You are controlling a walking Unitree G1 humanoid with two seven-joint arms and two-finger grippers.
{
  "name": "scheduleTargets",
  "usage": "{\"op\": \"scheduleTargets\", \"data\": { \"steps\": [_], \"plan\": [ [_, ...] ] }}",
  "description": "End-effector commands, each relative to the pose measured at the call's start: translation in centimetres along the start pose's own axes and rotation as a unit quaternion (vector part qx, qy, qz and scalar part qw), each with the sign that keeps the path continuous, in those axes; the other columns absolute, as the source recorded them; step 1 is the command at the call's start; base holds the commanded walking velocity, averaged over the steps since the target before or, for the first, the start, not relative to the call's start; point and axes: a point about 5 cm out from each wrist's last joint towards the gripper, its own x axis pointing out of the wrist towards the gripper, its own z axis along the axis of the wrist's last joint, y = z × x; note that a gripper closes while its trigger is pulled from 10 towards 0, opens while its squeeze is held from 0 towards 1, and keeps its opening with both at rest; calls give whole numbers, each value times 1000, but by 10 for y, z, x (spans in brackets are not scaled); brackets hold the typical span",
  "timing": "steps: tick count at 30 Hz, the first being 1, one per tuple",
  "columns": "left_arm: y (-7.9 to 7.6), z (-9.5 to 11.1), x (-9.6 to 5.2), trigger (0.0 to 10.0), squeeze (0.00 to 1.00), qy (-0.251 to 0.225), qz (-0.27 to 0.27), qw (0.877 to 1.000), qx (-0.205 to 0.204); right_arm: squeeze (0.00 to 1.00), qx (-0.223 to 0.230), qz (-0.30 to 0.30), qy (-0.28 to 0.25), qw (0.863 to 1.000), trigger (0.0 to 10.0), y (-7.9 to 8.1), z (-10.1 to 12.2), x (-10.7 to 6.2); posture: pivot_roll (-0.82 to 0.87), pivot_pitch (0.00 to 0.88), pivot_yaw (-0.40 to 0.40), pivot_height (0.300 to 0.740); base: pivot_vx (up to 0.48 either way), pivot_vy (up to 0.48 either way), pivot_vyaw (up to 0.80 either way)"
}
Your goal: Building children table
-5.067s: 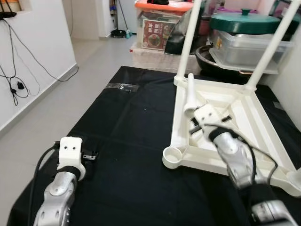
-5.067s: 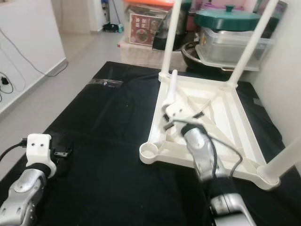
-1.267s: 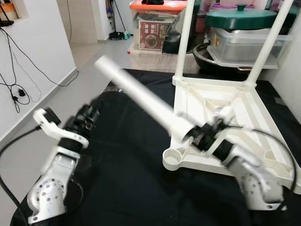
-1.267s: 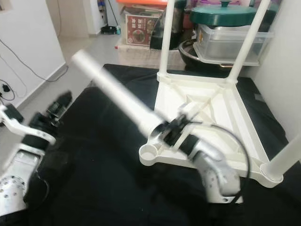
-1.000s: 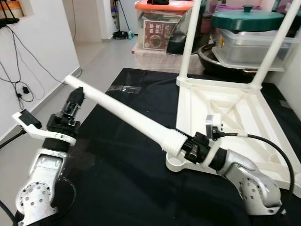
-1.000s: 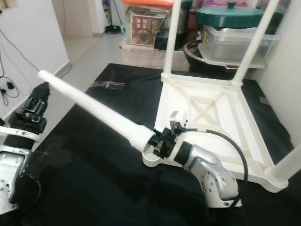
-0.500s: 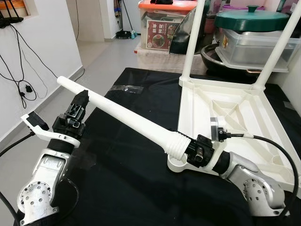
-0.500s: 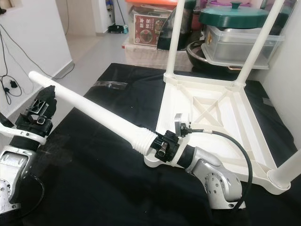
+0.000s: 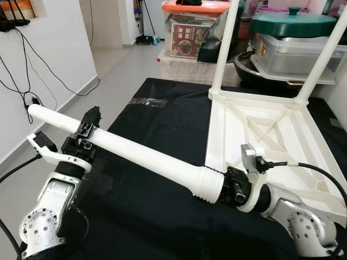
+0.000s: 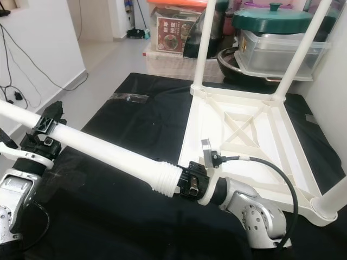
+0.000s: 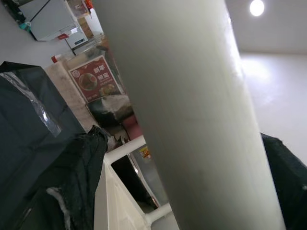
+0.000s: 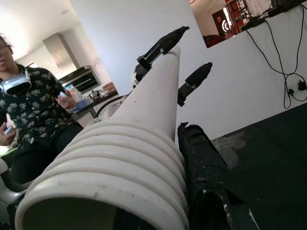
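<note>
Left gripper (image 9: 88, 127) closing fingers (image 9: 93, 116) around narrow end of white table leg (image 9: 135, 154), lifting it above black cloth (image 9: 152, 124). Leg slanting across to right gripper (image 9: 230, 187), whose fingers are clamping ribbed thick end beside near corner of upturned white table (image 9: 260, 124). Two fitted legs (image 9: 225, 43) standing upright at far corners. Green-lidded pot (image 9: 293, 24) and storage boxes (image 9: 184, 32) sitting behind. Person (image 12: 29, 120) wearing headset appearing in right wrist view.
</note>
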Motion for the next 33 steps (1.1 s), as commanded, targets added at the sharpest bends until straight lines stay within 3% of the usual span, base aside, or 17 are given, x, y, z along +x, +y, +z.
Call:
{"op": "scheduleTargets", "data": {
  "steps": [1, 4, 5, 15, 16, 18, 19, 22, 23, 24, 30, 33],
  "plan": [
    [-2, 1, 1, 667, 0, 0, -7, 1000, 8, 0, 14, 33, 16, 999, 0, 3, -8, 1, 61, 0, -40, 740, 0, 0, 0],
    [-5, 2, 1, 667, 0, -3, -19, 1000, 10, 0, 17, 27, 23, 999, 0, 0, -11, -1, 61, 0, -40, 740, 0, 0, 0],
    [-9, 3, 0, 0, 0, -6, -32, 999, 18, 0, 17, 19, 24, 999, 0, -3, -12, -2, 66, 0, -43, 740, 0, 0, 0],
    [-10, 2, -3, 0, 0, -5, -24, 999, 37, 0, -16, -46, 18, 999, 0, -20, -8, 2, 74, 0, -44, 740, 0, 0, 0],
    [-11, 2, -2, 0, 0, -6, -23, 999, 36, 0, -30, -95, 20, 995, 8549, -31, -8, 3, 77, 0, -43, 740, 0, 0, 0],
    [-12, 3, -1, 0, 0, -7, -23, 999, 36, 0, -40, -127, 21, 991, 8549, -39, -8, 3, 77, 0, -43, 740, 0, 0, 0],
    [-13, 4, 1, 0, 0, -8, -21, 999, 36, 0, -51, -161, 21, 985, 10000, -46, -8, 3, 77, 0, -43, 740, 0, 0, 0],
    [-13, 4, 2, 0, 0, -9, -20, 999, 36, 0, -56, -180, 20, 982, 10000, -50, -8, 3, 77, 0, -43, 740, 0, 0, 0],
    [-13, 4, 3, 0, 0, -10, -20, 999, 35, 263, -63, -191, 19, 979, 10000, -52, -8, 3, 76, 0, -40, 740, 0, 0, 0],
    [-15, 5, 4, 0, 0, -13, -22, 999, 34, 1000, -73, -204, 17, 976, 10000, -55, -8, 2, 76, 0, -39, 740, 0, 0, 0],
    [-17, 6, 7, 0, 0, -24, -16, 999, 34, 1000, -93, -231, 21, 968, 10000, -61, -12, -1, 74, 0, -41, 740, 0, 0, 0],
    [-16, 6, 7, 0, 0, -30, -5, 999, 35, 1000, -83, -228, 26, 970, 10000, -62, -17, -3, 71, 0, -40, 740, 0, 0, 0]
  ]
}}
